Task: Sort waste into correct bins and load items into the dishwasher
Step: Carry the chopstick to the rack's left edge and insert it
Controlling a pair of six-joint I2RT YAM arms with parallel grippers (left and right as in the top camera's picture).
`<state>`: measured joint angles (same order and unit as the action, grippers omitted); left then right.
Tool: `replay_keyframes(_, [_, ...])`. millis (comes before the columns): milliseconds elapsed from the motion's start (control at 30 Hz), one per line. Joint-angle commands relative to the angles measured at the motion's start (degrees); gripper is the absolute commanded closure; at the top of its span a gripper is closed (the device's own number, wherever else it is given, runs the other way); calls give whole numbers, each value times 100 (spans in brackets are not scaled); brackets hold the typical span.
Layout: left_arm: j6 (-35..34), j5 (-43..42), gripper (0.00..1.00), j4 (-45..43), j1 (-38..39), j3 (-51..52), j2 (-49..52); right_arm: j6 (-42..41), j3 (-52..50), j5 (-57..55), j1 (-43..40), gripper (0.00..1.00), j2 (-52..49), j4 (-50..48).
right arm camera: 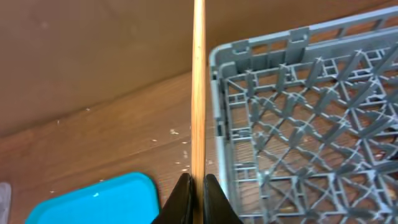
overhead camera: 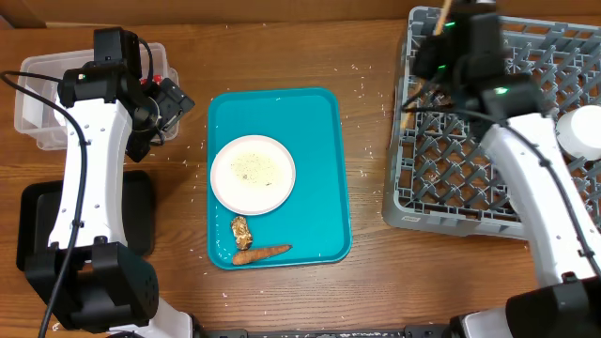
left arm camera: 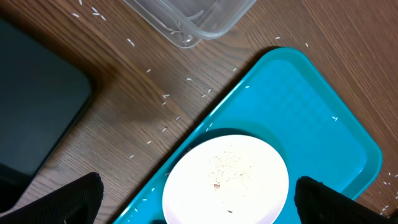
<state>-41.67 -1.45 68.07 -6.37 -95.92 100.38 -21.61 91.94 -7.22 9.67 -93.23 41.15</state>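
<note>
A round white plate (overhead camera: 253, 175) dusted with brown crumbs lies on the teal tray (overhead camera: 319, 131). A brown food lump (overhead camera: 241, 232) and an orange carrot piece (overhead camera: 263, 253) lie at the tray's near edge. My left gripper (overhead camera: 169, 108) hangs open beside the clear tub (overhead camera: 38, 103). In the left wrist view its fingers (left arm camera: 78, 198) stand wide on either side of the plate (left arm camera: 227, 180), above it. My right gripper (right arm camera: 198, 186) is shut on a thin wooden stick (right arm camera: 199, 93) over the left edge of the grey dish rack (overhead camera: 451, 178).
The flat black tray (overhead camera: 33, 221) lies at the near left beside my left arm. Loose rice grains (left arm camera: 166, 96) are scattered on the wood between tub and teal tray. A white round item (overhead camera: 584, 131) sits in the rack at the far right, partly hidden by my right arm.
</note>
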Motion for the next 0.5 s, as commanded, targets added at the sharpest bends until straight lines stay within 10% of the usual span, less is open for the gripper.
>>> replay_keyframes(0, [-37,39,0,2,42,24,-105,780,-17,584,-236,96,-341,-68])
replay_keyframes(267, [-35,39,0,4,44,24,-105,1311,-17,511,-514,92,-1233,-374])
replay_keyframes(467, [-37,39,0,2,44,24,-105,1307,-13,455,-553,47,-1421,-439])
